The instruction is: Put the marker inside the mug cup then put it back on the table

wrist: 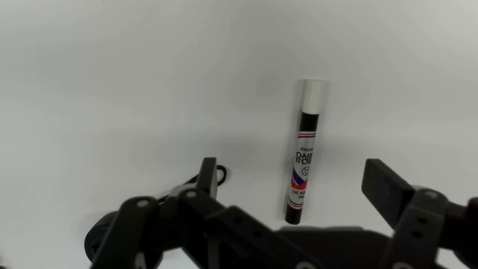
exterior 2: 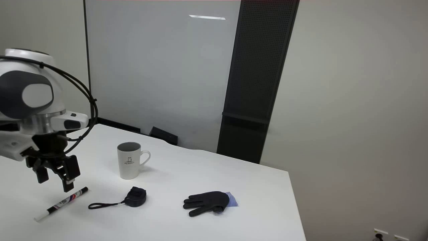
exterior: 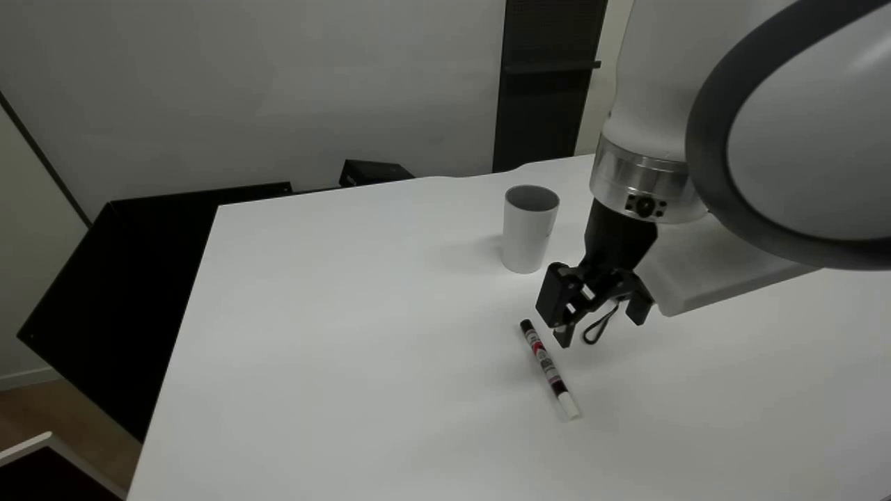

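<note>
Jaws apart — "OIL" on the marker (wrist: 304, 155)

This place looks like a lab – a robot arm (exterior: 654, 83) hangs over the white table (exterior: 334, 334), and beyond the far edge stands a black perforated panel (exterior 2: 259, 60).

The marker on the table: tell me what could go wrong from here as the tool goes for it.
The marker lies ungripped below the open tool; it looks round and might roll if nudged off-centre.
The cord loop shows right beside one finger in the wrist view, so it might get snagged.
The marker lies flat while the mug stands upright, so unless turned it could knock the mug instead of going in.
</note>
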Controlling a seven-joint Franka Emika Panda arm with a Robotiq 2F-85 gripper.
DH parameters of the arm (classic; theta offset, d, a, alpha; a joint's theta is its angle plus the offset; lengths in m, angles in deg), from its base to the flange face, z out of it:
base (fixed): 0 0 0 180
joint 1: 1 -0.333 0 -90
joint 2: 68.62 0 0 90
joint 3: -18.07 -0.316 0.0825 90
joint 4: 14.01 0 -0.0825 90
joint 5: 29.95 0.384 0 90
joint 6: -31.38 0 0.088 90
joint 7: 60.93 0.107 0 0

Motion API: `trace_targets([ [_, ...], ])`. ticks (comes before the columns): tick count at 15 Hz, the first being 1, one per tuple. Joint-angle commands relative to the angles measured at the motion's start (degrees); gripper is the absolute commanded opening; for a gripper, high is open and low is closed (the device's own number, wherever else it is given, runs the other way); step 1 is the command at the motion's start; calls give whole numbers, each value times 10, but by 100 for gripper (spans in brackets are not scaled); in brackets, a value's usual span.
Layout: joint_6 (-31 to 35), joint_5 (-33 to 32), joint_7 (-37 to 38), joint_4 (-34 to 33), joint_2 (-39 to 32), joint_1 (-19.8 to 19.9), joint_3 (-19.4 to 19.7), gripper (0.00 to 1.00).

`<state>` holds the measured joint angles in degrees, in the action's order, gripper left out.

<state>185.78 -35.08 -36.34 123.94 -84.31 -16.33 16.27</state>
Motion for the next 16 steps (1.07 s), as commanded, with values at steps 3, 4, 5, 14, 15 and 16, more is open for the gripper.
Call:
trace_targets([
  [3,-1,-1,0,-1,1,3,-2,100],
  [4,-1,-1,0,-1,1,3,-2,100],
  [5,-1,-1,0,-1,1,3,-2,100],
  [14,57,-5,9,-5,-43,-15,1,100],
  [15,65,6,5,-4,-49,-13,-3,100],
  [16,74,16,4,-3,-55,-13,-4,100],
])
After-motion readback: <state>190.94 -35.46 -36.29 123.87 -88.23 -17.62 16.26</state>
